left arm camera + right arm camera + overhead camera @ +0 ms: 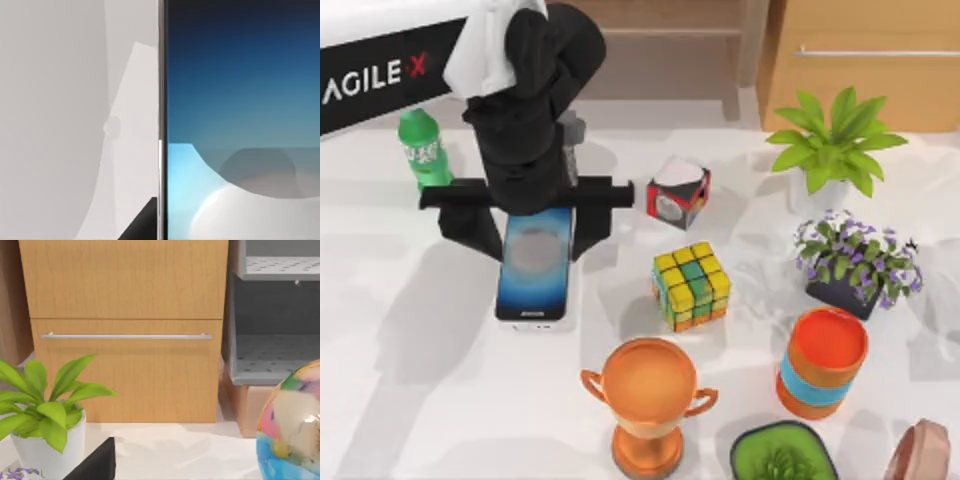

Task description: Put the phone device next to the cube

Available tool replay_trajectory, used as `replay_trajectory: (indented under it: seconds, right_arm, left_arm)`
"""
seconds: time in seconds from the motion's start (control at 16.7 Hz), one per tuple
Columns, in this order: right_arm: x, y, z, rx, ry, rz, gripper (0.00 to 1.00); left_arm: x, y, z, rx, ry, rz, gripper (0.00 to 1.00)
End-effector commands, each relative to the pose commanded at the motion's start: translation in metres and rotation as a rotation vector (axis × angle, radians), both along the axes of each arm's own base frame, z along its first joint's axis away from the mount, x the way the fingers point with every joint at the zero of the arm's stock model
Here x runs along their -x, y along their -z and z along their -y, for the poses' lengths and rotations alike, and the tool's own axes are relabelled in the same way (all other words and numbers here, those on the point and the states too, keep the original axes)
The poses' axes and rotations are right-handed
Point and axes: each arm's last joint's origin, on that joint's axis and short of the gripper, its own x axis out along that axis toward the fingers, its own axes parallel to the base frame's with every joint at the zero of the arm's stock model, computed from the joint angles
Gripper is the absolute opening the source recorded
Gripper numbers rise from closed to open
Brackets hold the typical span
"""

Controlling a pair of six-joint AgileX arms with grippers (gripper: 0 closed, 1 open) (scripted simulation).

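The phone device [533, 285] is a slim smartphone with a blue-gradient screen, lying lengthwise at the table's left-centre. My left gripper [532, 240] comes down over its far half, one black finger against each long edge, shut on it. Whether the phone rests on the table or is raised a little, I cannot tell. The left wrist view shows the phone's screen [240, 100] very close, with a black fingertip [142, 227] at its silver edge. The cube [691, 285], with yellow, green and orange squares, stands to the phone's right with a gap between them.
A red-black-white box [677, 190] sits behind the cube and a green bottle [423, 150] behind the arm. An orange trophy [648, 400] stands in front. On the right are an orange cup [822, 360], a purple flower pot [850, 262], a green plant [832, 145] and a green bowl [783, 455].
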Motion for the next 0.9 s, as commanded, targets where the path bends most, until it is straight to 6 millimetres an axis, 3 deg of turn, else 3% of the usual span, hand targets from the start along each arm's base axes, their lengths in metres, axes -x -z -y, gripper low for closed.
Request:
replay_trajectory:
  seconds: [0.9]
  right_arm:
    - [0.0, 0.0, 0.0, 0.0, 0.0, 0.0, 1.0]
  left_arm:
    - [-0.0025, 0.0023, 0.0034, 0.027, 0.007, 0.041, 0.0]
